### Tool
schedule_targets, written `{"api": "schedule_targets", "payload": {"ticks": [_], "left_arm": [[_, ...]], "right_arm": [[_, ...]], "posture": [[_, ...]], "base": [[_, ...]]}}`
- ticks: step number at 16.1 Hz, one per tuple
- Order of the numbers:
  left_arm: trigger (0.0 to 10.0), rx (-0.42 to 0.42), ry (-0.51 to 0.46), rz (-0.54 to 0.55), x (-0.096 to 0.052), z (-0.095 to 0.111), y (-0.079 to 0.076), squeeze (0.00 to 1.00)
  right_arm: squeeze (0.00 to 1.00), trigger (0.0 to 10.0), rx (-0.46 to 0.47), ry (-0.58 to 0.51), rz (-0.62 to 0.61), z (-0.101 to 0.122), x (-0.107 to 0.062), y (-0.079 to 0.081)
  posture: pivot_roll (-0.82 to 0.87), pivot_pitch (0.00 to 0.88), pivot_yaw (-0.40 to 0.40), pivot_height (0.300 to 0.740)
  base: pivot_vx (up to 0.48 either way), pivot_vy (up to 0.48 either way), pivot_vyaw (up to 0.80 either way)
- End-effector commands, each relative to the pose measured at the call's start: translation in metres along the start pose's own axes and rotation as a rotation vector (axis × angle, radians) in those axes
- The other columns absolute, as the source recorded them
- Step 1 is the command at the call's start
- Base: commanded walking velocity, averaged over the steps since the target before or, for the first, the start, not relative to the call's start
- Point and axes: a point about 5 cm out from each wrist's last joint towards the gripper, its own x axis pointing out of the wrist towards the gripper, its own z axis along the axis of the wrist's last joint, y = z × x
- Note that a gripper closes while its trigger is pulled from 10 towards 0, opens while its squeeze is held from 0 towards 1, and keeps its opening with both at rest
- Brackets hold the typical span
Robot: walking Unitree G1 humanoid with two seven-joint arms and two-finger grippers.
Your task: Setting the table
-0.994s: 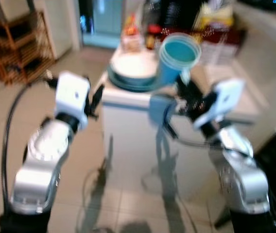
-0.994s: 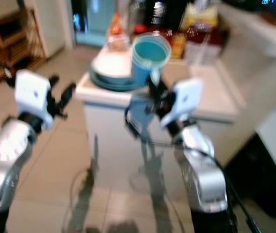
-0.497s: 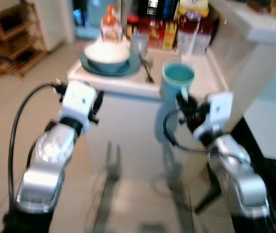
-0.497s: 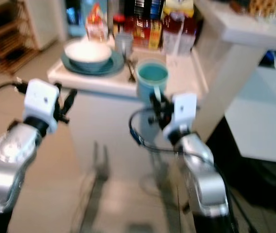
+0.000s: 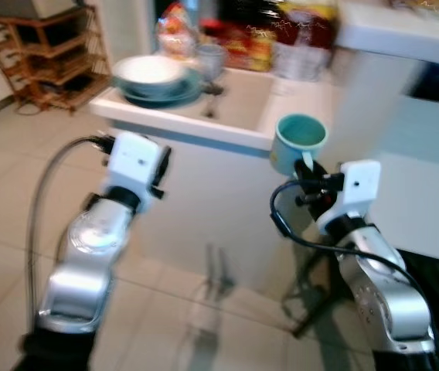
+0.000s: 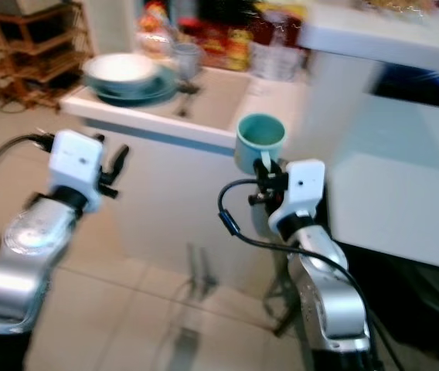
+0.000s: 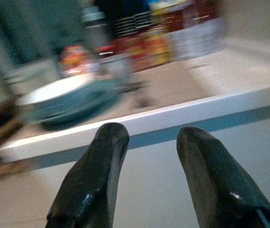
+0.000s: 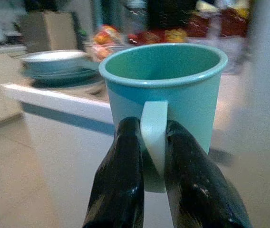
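right gripper (image 8: 151, 156): i see its two black shiny fingers (image 8: 120, 185) pinched tight on the pale handle of the cup, one on each side.
cup (image 5: 299, 141): a smooth round teal mug, open at the top. i hold it up in the air by my right arm, just in front of the white table's edge, not resting on it.
left gripper (image 7: 147, 156): its two fat black fingers (image 7: 99, 175) stand apart with nothing between them. it is up in front of the table's side.
table (image 5: 235, 116): white, flat top with a straight edge.
bowl (image 5: 150, 71): round and white, sitting on a teal plate (image 5: 175, 92) at the far left end of the table.
far side of table: blurry red and yellow packs and bottles (image 5: 250, 39) stand in a row.
floor (image 5: 18, 201): pale square tiles.
shelf (image 5: 45, 54): brown wooden rack by the wall on my left.
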Motion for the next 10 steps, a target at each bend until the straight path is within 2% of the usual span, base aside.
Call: {"api": "schedule_targets", "payload": {"ticks": [1,3,4,7,10], "left_arm": [[10.0,0.011,0.003,0.019,0.0008,0.0006,0.0053,0.0],[10.0,0.016,-0.006,0.029,0.0011,0.0018,0.006,0.0],[10.0,0.014,-0.01,0.034,0.0013,0.003,0.0069,0.0],[10.0,0.012,-0.02,0.03,0.0019,0.0051,0.0049,0.0],[10.0,0.015,-0.023,0.026,0.0019,0.0056,0.0037,0.0]], "right_arm": [[0.0,10.0,0.016,-0.028,0.008,0.0083,0.0036,0.0021],[0.0,10.0,0.0,-0.015,0.012,0.009,0.0067,0.0038],[0.0,10.0,0.031,-0.014,0.028,0.0097,0.0083,0.0064],[0.0,10.0,0.043,-0.059,0.039,0.0141,0.0067,0.0072],[0.0,10.0,0.001,-0.063,0.028,0.0137,0.0053,0.0055]], "posture": [[-0.02,0.0,-0.013,0.74],[-0.02,0.0,-0.017,0.74],[-0.02,0.0,-0.018,0.74],[-0.02,0.0,-0.021,0.74],[-0.03,0.0,-0.021,0.74]], "base": [[0.0,-0.48,0.0],[0.0,-0.48,0.0],[0.0,-0.48,0.0],[0.0,-0.48,0.0],[0.0,-0.48,0.0]]}}
